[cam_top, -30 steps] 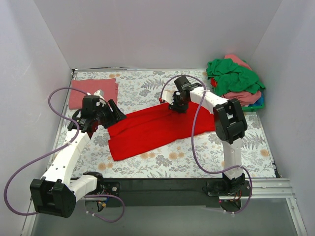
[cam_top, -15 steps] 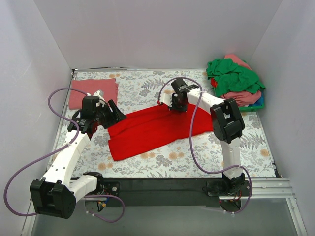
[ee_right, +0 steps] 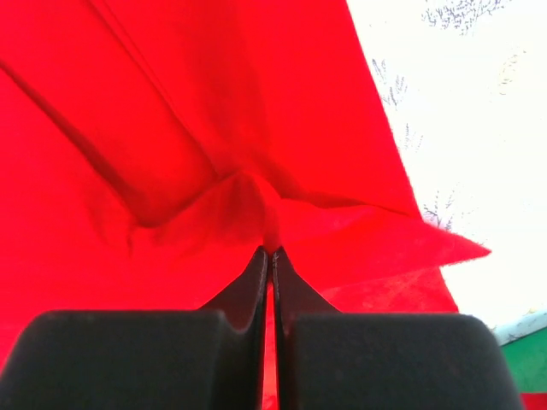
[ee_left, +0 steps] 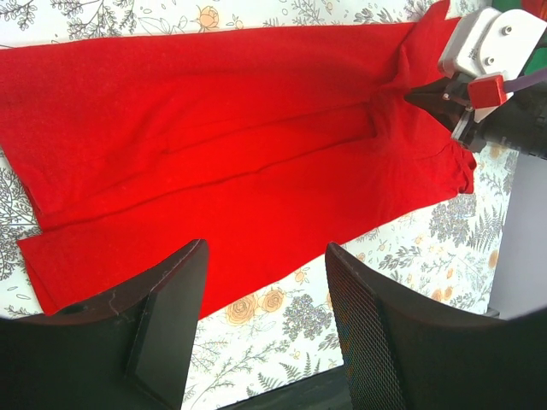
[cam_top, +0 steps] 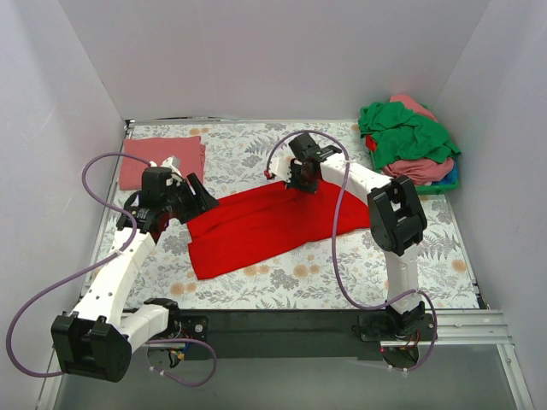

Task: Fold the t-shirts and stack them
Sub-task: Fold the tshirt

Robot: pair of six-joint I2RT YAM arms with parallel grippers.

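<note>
Red t-shirt [cam_top: 256,229] is clamped by the right fingers [ee_right: 261,273]; tips pressed tight together on a raised pinch of cloth at the shirt's far edge, toward its right end; creases fan out from that pinch across the fabric. Left fingers [ee_left: 179,290] stand part-way apart with nothing between them, over the shirt's left end; red cloth shows through the gap; they don't touch it. Shirt lies spread long and mostly flat, with a lengthwise fold line down its middle; it slants, left end nearer the arm bases than the right end. Under it is the worktop [cam_top: 342,286], covered in grey floral cloth. Folded salmon-pink t-shirt [cam_top: 161,161] lies beyond the red shirt's left end on the far side, apart from it. Off the red shirt's right end, also on the far side, sits a loose heap: green t-shirt [cam_top: 408,135] on top, pink t-shirt [cam_top: 423,169] under it, a strip of blue cloth [cam_top: 451,179] at the heap's edge. Purple cables [cam_top: 338,248] loop from both arms; one crosses the shirt's right end.
</note>
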